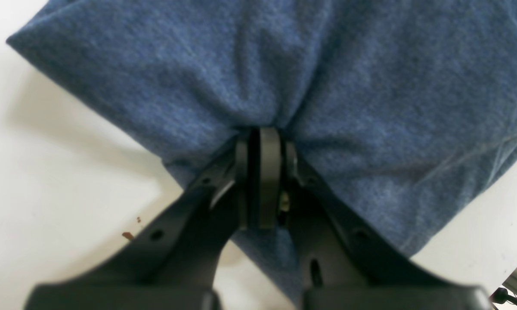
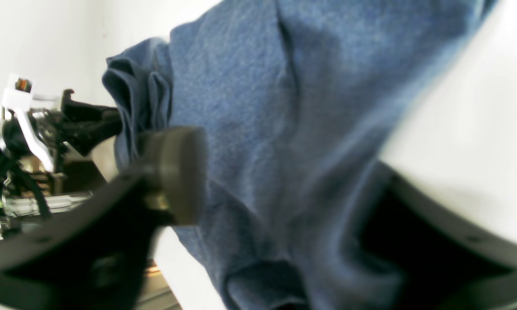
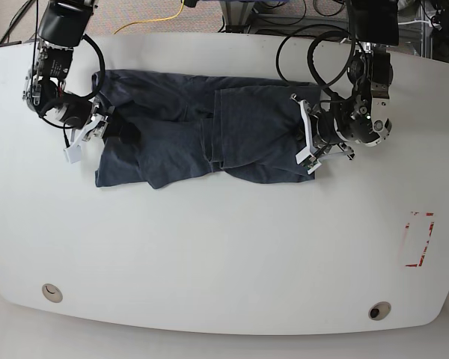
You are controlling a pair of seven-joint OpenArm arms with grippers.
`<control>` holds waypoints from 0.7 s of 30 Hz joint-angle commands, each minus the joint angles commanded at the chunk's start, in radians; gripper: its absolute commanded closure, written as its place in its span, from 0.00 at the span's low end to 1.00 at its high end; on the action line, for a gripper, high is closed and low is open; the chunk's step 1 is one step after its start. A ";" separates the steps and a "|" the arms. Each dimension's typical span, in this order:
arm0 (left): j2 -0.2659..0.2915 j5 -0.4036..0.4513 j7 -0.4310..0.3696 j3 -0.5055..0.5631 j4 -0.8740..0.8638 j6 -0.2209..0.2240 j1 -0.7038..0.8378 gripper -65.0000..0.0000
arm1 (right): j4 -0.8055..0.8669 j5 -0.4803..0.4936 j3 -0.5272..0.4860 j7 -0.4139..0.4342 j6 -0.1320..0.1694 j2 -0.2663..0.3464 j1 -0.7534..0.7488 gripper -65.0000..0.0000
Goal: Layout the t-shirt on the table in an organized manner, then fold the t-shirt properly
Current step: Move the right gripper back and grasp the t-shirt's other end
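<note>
The dark blue t-shirt (image 3: 209, 138) lies bunched and partly folded across the far part of the white table (image 3: 224, 262), with no lettering showing. My left gripper (image 3: 305, 143) is at the shirt's right edge in the base view. In the left wrist view that left gripper (image 1: 262, 140) is shut on a pinch of the t-shirt (image 1: 327, 86), and creases radiate from the fingertips. My right gripper (image 3: 116, 133) is at the shirt's left end. Its jaws stand wide apart in the right wrist view, where the right gripper (image 2: 284, 181) straddles the t-shirt (image 2: 262, 107), one pad (image 2: 181, 172) beside the cloth.
A red tape rectangle (image 3: 417, 239) marks the table at the right. Two small round holes (image 3: 51, 292) (image 3: 378, 310) sit near the front edge. Black cables (image 3: 307, 45) loop behind the left arm. Brown specks (image 1: 128, 235) dot the table by the left gripper.
</note>
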 joint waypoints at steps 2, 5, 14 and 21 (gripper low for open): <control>0.002 0.003 0.000 0.000 0.000 0.000 -0.005 0.97 | 0.000 0.000 0.000 0.000 -0.052 0.000 0.009 0.76; 0.003 0.003 0.000 0.000 -0.002 0.000 -0.006 0.97 | 0.009 0.000 -0.012 0.000 -0.098 0.006 0.021 0.86; 0.034 0.006 0.000 0.005 -0.008 0.000 -0.008 0.97 | 0.322 -0.132 -0.057 0.003 -0.253 0.025 0.032 1.00; 0.048 0.000 0.000 0.008 -0.009 0.000 -0.009 0.97 | 0.503 -0.239 -0.163 0.003 -0.301 0.063 0.037 1.00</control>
